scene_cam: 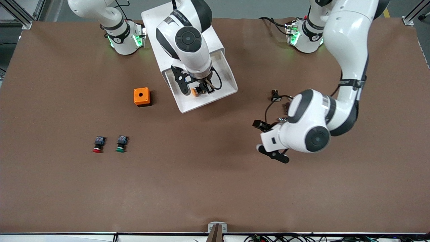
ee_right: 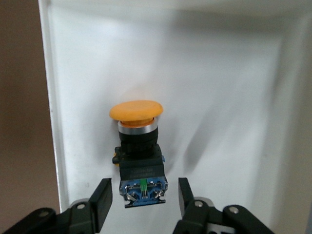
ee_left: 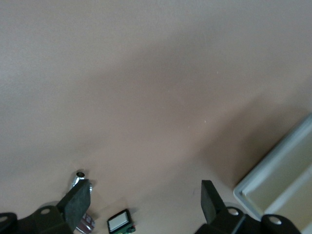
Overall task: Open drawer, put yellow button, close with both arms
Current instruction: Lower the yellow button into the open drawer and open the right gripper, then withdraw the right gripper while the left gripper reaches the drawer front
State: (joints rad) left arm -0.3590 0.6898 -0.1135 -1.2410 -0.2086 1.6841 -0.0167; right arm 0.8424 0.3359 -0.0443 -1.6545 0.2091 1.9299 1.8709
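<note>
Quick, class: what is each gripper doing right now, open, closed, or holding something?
Left gripper: open, empty, over bare table.
Right gripper: open, over the drawer, fingers apart from the yellow button lying between them.

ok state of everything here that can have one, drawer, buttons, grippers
drawer: pulled open
yellow button: in the drawer, released
right gripper: open, over the drawer, fingers clear of the button
left gripper: open, empty, over bare table
red button: on table
green button: on table
</note>
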